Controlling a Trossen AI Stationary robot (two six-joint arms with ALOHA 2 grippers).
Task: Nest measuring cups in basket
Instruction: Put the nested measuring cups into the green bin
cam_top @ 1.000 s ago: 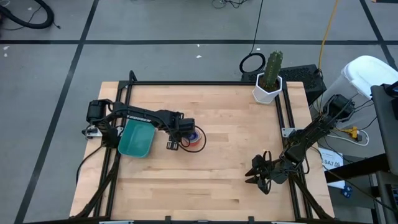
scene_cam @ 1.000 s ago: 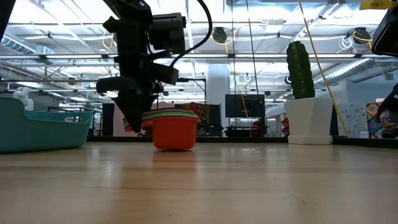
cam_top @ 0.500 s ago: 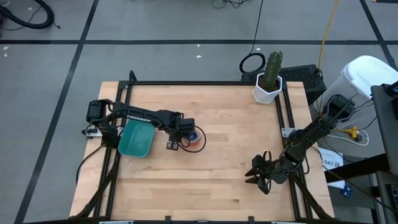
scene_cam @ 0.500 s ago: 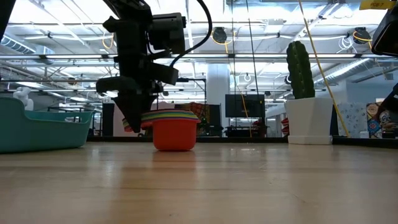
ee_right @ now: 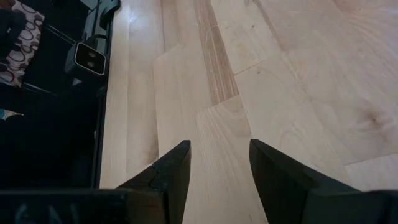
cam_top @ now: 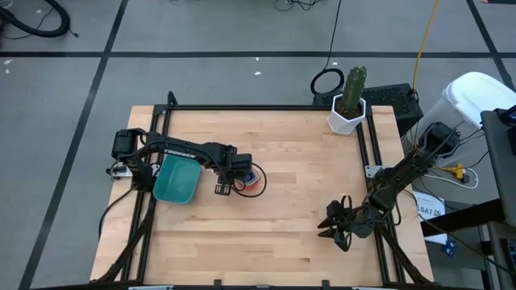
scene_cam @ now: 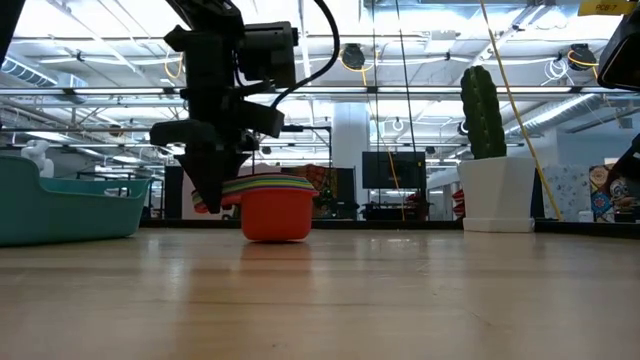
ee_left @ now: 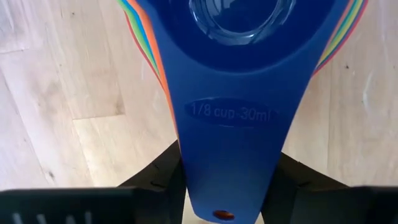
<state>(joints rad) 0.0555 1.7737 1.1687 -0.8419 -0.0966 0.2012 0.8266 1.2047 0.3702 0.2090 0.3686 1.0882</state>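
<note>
Seven light, stiff, slippery measuring cups (cam_top: 253,179) sit nested, left claw (cam_top: 223,188) clenched on their stacked handles, the best hold.

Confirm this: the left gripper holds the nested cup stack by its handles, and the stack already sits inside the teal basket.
Not inside. The high view shows the stack of measuring cups on the table beside the basket. The left gripper does hold the handles, per the left wrist view.

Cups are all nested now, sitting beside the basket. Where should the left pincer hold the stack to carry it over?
By the bundled handles. The nested measuring cups fan their handles toward the left pincer, which already straddles the dark blue top handle. Come from that handle side; the bowls are round and wider.
</note>
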